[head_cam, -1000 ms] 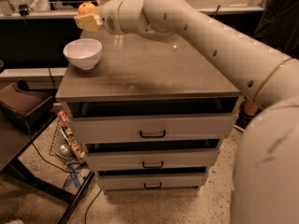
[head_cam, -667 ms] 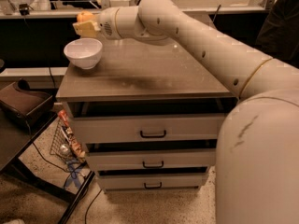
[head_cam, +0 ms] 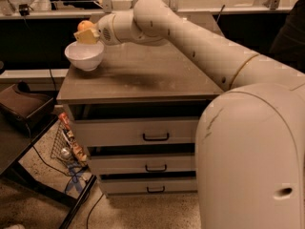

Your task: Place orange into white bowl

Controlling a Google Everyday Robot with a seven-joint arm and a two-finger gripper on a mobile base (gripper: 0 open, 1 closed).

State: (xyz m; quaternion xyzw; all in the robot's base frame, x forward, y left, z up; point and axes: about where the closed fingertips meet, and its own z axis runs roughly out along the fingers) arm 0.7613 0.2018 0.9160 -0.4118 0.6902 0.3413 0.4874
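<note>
The white bowl (head_cam: 84, 55) stands at the left edge of the grey cabinet top (head_cam: 143, 78). My gripper (head_cam: 86, 34) reaches in from the right and hangs just above the bowl's rim. It is shut on the orange (head_cam: 85, 26), whose top shows above the pale yellow fingers (head_cam: 87, 36). The orange is over the bowl, apart from it.
The cabinet has three drawers with dark handles (head_cam: 156, 137). A wire basket with packets (head_cam: 66, 144) stands on the floor at the left. A dark table (head_cam: 21, 123) juts in at the left. A counter with glass panels runs behind.
My gripper has moved left and down with the orange, from higher above the bowl to right over it. The bowl has not moved.
</note>
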